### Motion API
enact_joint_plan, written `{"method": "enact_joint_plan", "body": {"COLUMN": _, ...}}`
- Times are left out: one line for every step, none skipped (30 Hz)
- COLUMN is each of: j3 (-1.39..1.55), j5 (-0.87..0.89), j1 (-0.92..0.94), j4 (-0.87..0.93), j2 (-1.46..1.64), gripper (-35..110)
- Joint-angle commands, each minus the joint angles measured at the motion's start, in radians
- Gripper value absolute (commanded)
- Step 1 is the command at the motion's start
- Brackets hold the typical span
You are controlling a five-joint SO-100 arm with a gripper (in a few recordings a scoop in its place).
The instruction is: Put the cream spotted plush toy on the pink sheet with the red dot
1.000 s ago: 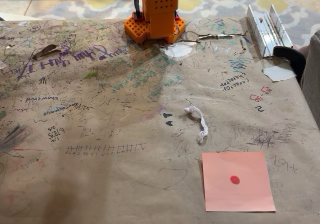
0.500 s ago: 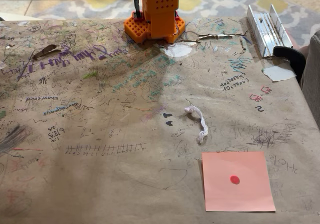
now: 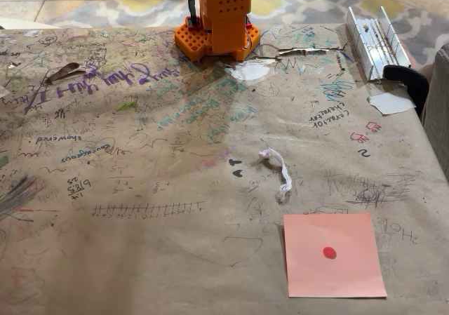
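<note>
Lying bare, pink sheet beneath string.

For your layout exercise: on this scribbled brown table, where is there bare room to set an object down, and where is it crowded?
Widest free patch: left of the pink sheet and white string, below the orange arm base. A smaller patch lies between string and right edge. Crowded: the far right corner, with the metal rail and white paper scrap.
</note>
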Motion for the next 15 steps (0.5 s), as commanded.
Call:
{"method": "enact_joint_plan", "body": {"j3": -0.034, "j5": -0.098, "j1": 0.020, "j4": -0.003, "j2": -0.147, "gripper": 34}}
{"method": "enact_joint_plan", "body": {"j3": 0.052, "j5": -0.121, "j1": 0.025, "j4": -0.034, "j2": -0.141, "gripper": 33}}
{"method": "enact_joint_plan", "body": {"j3": 0.143, "j5": -0.141, "j1": 0.026, "j4": -0.069, "j2": -0.120, "gripper": 33}}
{"method": "enact_joint_plan", "body": {"j3": 0.221, "j5": -0.149, "j1": 0.028, "j4": -0.101, "j2": -0.094, "gripper": 33}}
{"method": "enact_joint_plan", "body": {"j3": 0.287, "j5": -0.156, "j1": 0.028, "j4": -0.126, "j2": -0.069, "gripper": 32}}
{"method": "enact_joint_plan", "body": {"j3": 0.333, "j5": -0.163, "j1": 0.028, "j4": -0.137, "j2": -0.051, "gripper": 32}}
{"method": "enact_joint_plan", "body": {"j3": 0.364, "j5": -0.167, "j1": 0.026, "j4": -0.137, "j2": -0.038, "gripper": 30}}
{"method": "enact_joint_plan", "body": {"j3": 0.383, "j5": -0.169, "j1": 0.026, "j4": -0.138, "j2": -0.029, "gripper": 29}}
{"method": "enact_joint_plan", "body": {"j3": 0.397, "j5": -0.163, "j1": 0.029, "j4": -0.143, "j2": -0.021, "gripper": 28}}
{"method": "enact_joint_plan", "body": {"j3": 0.410, "j5": -0.152, "j1": 0.031, "j4": -0.150, "j2": -0.011, "gripper": 27}}
{"method": "enact_joint_plan", "body": {"j3": 0.420, "j5": -0.144, "j1": 0.032, "j4": -0.155, "j2": 0.000, "gripper": 26}}
{"method": "enact_joint_plan", "body": {"j3": 0.433, "j5": -0.140, "j1": 0.032, "j4": -0.155, "j2": 0.015, "gripper": 25}}
{"method": "enact_joint_plan", "body": {"j3": 0.453, "j5": -0.140, "j1": 0.032, "j4": -0.152, "j2": 0.035, "gripper": 25}}
{"method": "enact_joint_plan", "body": {"j3": 0.483, "j5": -0.140, "j1": 0.032, "j4": -0.150, "j2": 0.061, "gripper": 24}}
{"method": "enact_joint_plan", "body": {"j3": 0.525, "j5": -0.141, "j1": 0.034, "j4": -0.150, "j2": 0.095, "gripper": 23}}
